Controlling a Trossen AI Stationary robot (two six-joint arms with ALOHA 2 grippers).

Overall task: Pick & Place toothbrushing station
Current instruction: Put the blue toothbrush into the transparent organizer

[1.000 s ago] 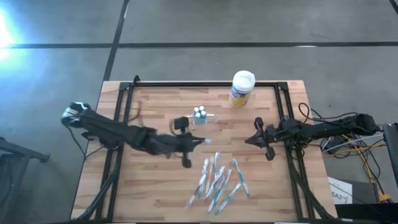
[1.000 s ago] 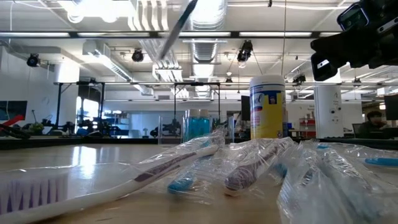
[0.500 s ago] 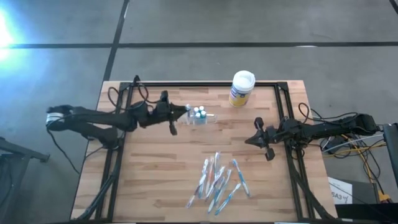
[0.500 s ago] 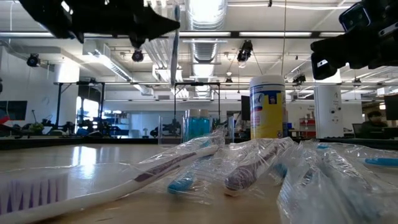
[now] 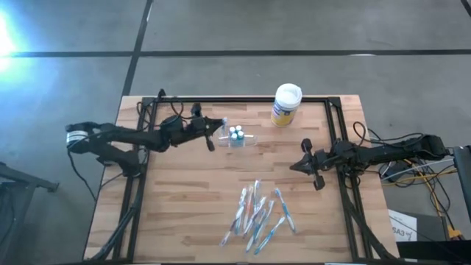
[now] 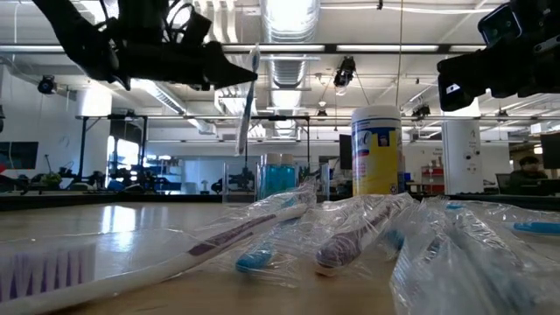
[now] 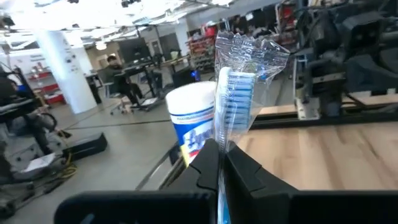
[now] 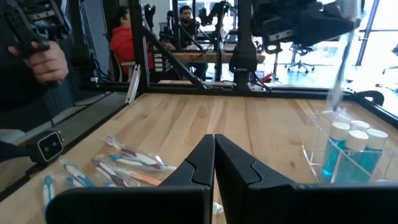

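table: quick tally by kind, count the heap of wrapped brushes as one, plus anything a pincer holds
white-lidded canister: 1
clear holder: 1
heap of wrapped toothbrushes: 1
wrapped toothbrush held in the shut left pincer: 1
right pincer, shut, holds: 0
total: 4

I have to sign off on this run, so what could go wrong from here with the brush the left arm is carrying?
The left gripper pinches the wrapped toothbrush just below its head, so it may tilt or slip in its loose wrapper. The clear holder already holds blue-filled bottles, leaving room at the sides, so the brush might catch the rim or nudge the holder. The right gripper waits shut, apart.
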